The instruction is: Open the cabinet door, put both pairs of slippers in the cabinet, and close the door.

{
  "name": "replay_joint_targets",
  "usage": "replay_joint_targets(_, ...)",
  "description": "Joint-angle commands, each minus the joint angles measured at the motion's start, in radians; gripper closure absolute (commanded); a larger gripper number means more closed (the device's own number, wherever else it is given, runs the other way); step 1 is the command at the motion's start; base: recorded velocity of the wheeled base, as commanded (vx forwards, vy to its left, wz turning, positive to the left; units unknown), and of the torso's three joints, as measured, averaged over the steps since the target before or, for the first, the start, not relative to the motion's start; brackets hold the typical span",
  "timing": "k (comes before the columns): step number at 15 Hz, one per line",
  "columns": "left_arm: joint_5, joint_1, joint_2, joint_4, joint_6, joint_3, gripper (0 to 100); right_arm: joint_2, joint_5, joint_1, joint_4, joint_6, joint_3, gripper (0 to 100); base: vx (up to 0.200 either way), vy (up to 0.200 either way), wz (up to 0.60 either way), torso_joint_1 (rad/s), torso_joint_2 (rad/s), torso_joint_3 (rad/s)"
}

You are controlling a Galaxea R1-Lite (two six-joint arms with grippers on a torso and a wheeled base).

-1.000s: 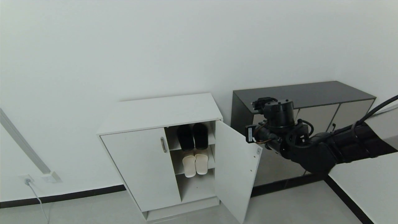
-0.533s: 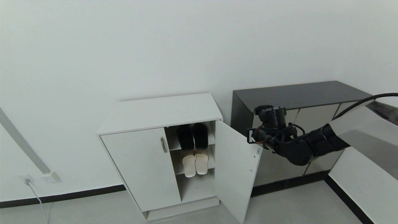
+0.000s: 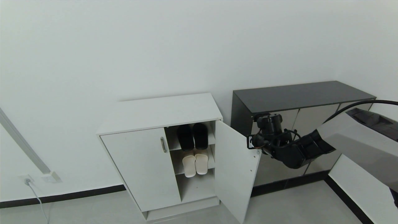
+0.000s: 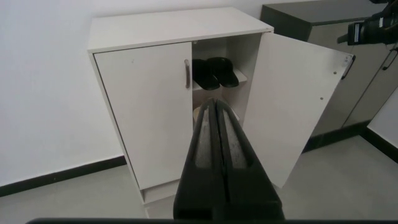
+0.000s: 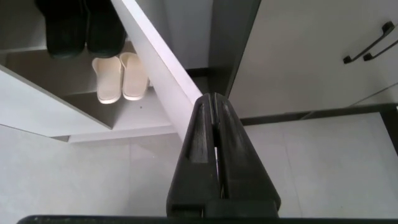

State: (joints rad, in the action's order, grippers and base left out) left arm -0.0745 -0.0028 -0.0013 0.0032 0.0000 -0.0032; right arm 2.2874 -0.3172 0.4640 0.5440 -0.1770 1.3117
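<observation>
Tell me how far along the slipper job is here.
Done: cabinet door open; black slippers on the upper shelf, cream slippers on the shelf below. In hand: right gripper, fingers shut, sits by the door's outer edge, apparently to push it. Left: closing the door.

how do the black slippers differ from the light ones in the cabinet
The black slippers sit on the top shelf, while the cream slippers sit one shelf lower. The black pair is dark and the cream pair is pale. Each pair lies side by side in the open half of the white cabinet.
</observation>
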Motion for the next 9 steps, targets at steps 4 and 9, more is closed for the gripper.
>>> replay_joint_targets(4, -0.001, 0.0, 0.001, 0.0, 0.0, 0.0, 100, 0.026, 0.0, -0.01, 0.001, 0.001, 0.011, 100, 0.0, 0.0, 0.0, 0.0, 0.0, 0.0)
replay_joint_targets(9, -0.001, 0.0, 0.001, 0.0, 0.0, 0.0, 100, 0.043, -0.003, -0.01, -0.004, 0.001, 0.024, 100, 0.0, 0.0, 0.0, 0.0, 0.0, 0.0)
